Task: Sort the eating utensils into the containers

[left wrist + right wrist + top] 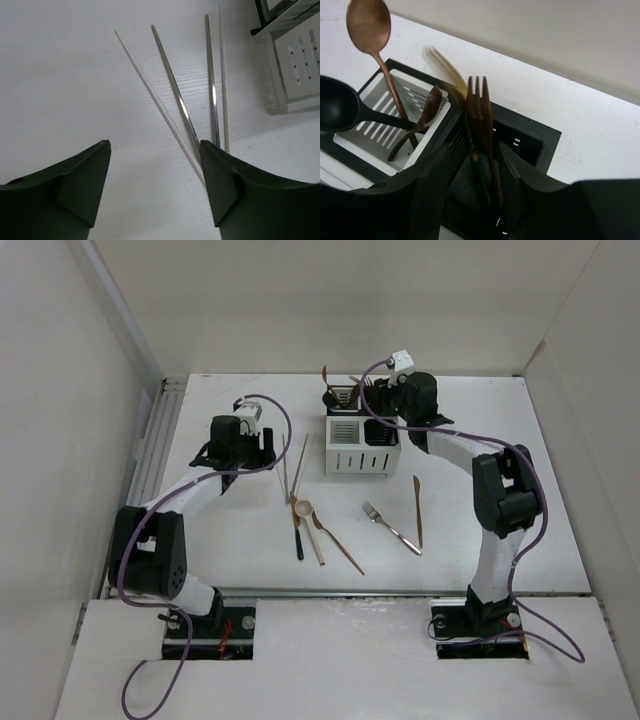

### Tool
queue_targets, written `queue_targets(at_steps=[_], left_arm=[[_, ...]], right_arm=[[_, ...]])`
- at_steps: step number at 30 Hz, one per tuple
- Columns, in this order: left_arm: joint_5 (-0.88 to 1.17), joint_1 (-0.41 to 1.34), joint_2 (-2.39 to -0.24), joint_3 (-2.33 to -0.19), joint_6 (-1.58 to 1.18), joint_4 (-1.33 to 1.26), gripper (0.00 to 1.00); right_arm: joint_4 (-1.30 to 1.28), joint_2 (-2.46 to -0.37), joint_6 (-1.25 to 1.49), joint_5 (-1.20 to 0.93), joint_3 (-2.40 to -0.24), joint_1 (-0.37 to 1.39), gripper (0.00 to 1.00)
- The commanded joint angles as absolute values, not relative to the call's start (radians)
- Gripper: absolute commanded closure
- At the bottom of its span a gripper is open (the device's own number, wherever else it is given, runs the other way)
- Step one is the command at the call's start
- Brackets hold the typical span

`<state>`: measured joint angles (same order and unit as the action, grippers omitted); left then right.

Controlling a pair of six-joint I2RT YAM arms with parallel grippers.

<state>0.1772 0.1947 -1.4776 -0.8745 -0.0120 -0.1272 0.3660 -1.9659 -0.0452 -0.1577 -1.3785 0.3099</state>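
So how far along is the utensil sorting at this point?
Done: two copper spoons and a black spoon stand in one compartment of the caddy. In hand: the right gripper straddles a brown fork in a black compartment, jaws apart; the open left gripper hovers at the chopsticks. Left on the table: those chopsticks, a white-bowled spoon, a copper spoon, a silver fork and a knife.

Motion-blurred golden utensil (442,65); chopsticks (160,107), near ends behind left arm's fingers (240,195).
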Motion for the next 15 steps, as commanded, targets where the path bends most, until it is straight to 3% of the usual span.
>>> queue_targets(at_steps=[1,4,7,11,15], left_arm=[[0.193,0.196,-1.499,-0.948,-0.055,-0.091,0.33],[0.213,0.221,-1.543,-1.014,-0.035,-0.042,0.41],[0.213,0.258,-1.587,-1.087,0.021,0.0,0.41],[0.19,0.299,-1.762,-1.231,0.032,0.118,0.39],[0.091,0.299,-1.909,-1.373,0.008,0.238,0.45]], right_arm=[[0.385,-1.879,-0.035,-0.101,-1.424,0.316,0.48],[0.365,-1.838,-0.035,-0.078,-1.445,0.316,0.38],[0.356,-1.804,-0.035,-0.069,-1.456,0.316,0.29],[0.336,-1.741,-0.035,-0.051,-1.447,0.307,0.27],[0.324,-1.685,-0.035,-0.051,-1.395,0.296,0.27]])
